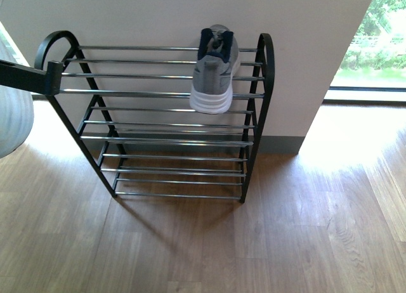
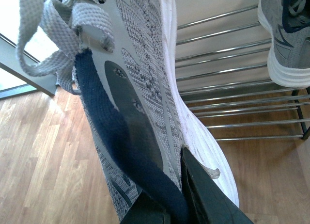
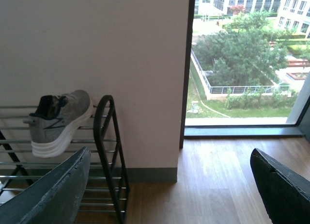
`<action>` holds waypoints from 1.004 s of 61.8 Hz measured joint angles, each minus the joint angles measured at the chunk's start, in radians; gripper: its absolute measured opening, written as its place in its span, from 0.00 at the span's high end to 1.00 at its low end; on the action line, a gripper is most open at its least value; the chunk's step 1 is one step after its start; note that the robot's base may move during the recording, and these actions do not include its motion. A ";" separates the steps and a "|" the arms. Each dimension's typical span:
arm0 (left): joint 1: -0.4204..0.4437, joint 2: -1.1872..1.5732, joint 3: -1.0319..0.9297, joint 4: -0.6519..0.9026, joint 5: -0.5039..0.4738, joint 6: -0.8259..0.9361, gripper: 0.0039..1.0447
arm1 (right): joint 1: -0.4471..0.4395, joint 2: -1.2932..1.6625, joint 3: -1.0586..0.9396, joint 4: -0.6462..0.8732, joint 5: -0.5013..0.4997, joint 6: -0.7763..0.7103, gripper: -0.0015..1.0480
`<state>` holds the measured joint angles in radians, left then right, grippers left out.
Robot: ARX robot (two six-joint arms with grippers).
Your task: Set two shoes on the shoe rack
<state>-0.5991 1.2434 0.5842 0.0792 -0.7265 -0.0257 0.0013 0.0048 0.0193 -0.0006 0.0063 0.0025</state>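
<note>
**Second sneaker** (image 2: pixel 145 88): grey knit, white sole, navy lining, laces hanging loose. It hangs in the air with its length running away from the jaws. The left gripper (image 2: pixel 180 197) carries it, its jaws pinching the navy-lined collar rim between them.

**First sneaker** (image 1: pixel 214 71): rests tilted across the top rods of the shoe rack (image 1: pixel 165 141). It sits at the end of the tier farther from the left jaws and nearer the right ones.

**Rack:** stands on the wooden floor (image 1: pixel 266 242) against the wall (image 1: pixel 158 14), ahead of both pairs of jaws. Bare rods lie beyond the held sneaker, on its sole side.

**Right gripper** (image 3: pixel 169 156): jaws spread wide with nothing between them. The rack's end frame and the first sneaker lie ahead of them, toward the left arm's side. A window (image 3: pixel 242 64) lies beyond, toward the right arm's side.

**Step in hand (judged):** one shoe is placed, and the second is being carried to the rack.

**Next move (judged):**
- Bring the left jaws over the free stretch of the top tier, beside the first sneaker.
- Turn the sole down so that it spans at least two rods.
- Lower until the rods bear the weight, and only then spread the jaws.
- The loose laces could catch on a rod, and a narrow footing could let the shoe tip through the gaps.
</note>
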 joint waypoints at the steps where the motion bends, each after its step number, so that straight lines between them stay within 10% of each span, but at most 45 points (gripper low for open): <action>1: 0.000 0.000 0.000 0.000 -0.002 0.000 0.99 | 0.000 0.000 0.000 0.000 0.000 0.000 0.09; 9: 0.031 0.060 0.055 -0.059 -0.071 -0.169 0.99 | 0.000 0.000 0.000 0.000 -0.003 0.000 0.09; 22: 0.227 0.353 0.265 0.025 0.210 -0.318 0.99 | 0.000 0.000 0.000 0.000 -0.004 0.000 0.09; 37: 0.309 0.681 0.549 -0.002 0.500 -0.056 0.99 | 0.000 0.000 0.000 0.000 -0.004 0.000 0.09; 62: 0.314 1.057 1.001 -0.192 0.673 0.329 0.99 | 0.000 0.000 0.000 0.000 -0.004 0.000 0.09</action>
<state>-0.2848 2.3001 1.5848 -0.1123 -0.0536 0.3035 0.0013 0.0048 0.0193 -0.0006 0.0025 0.0025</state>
